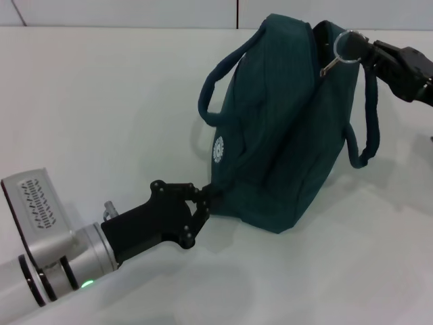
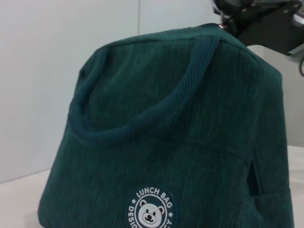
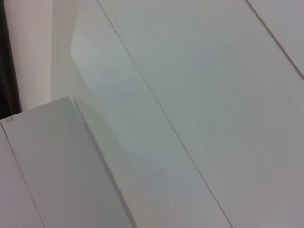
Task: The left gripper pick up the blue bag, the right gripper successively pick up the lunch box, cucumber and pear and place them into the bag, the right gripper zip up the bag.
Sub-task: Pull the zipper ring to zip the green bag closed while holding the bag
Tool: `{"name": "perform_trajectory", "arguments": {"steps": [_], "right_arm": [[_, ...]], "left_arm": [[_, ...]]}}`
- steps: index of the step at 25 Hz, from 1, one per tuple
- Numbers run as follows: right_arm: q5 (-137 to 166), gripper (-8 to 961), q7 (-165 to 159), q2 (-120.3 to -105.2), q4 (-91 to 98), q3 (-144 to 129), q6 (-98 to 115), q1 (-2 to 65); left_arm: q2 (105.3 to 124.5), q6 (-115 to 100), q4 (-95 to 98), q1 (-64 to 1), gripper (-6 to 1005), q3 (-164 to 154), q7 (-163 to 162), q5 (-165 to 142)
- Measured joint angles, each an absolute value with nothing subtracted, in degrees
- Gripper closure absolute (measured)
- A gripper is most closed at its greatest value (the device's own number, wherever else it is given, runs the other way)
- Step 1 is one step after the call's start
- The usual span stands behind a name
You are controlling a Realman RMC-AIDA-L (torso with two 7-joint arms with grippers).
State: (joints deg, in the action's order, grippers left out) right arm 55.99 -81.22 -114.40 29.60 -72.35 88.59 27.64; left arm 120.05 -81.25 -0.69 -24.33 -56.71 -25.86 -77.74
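On the white table (image 1: 101,101): pretty much just the bag and the two arms, here's the rundown.

Blue bag (image 1: 284,135): stands upright on the table, a bit right of middle in the head view, top edge looking zipped most of the way. One loop handle (image 1: 220,74) droops on the robot's left face, the other (image 1: 369,122) hangs down the far right side. The round white logo (image 1: 218,150) sits low on the left face; the left wrist view shows it as a bear badge reading "LUNCH BAG" (image 2: 150,211).

Left gripper (image 1: 203,203): down low at the bag's bottom near corner, coming in from the lower left. Its jaws are pinched onto that corner of fabric, so the bag sits right between the fingertips. The silver wrist (image 1: 61,261) behind it shows a green light.

Right gripper (image 1: 365,54): up at the bag's top right end, reaching in from the right edge. The ring zipper pull (image 1: 346,47) is right at its tip and the jaws look closed on it. It also shows at the top corner of the left wrist view (image 2: 228,21).

Right wrist view: only pale wall panels (image 3: 190,95), nothing of the bag.
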Motion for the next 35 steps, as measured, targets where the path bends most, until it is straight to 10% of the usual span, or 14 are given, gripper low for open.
{"name": "perform_trajectory", "arguments": {"steps": [35], "right_arm": [[59.7, 944, -81.5, -115.31, 27.2, -73.6, 95.5, 28.0]], "left_arm": [[119.26, -85.7, 13.0, -16.4, 945, -60.3, -32.7, -77.1]]}}
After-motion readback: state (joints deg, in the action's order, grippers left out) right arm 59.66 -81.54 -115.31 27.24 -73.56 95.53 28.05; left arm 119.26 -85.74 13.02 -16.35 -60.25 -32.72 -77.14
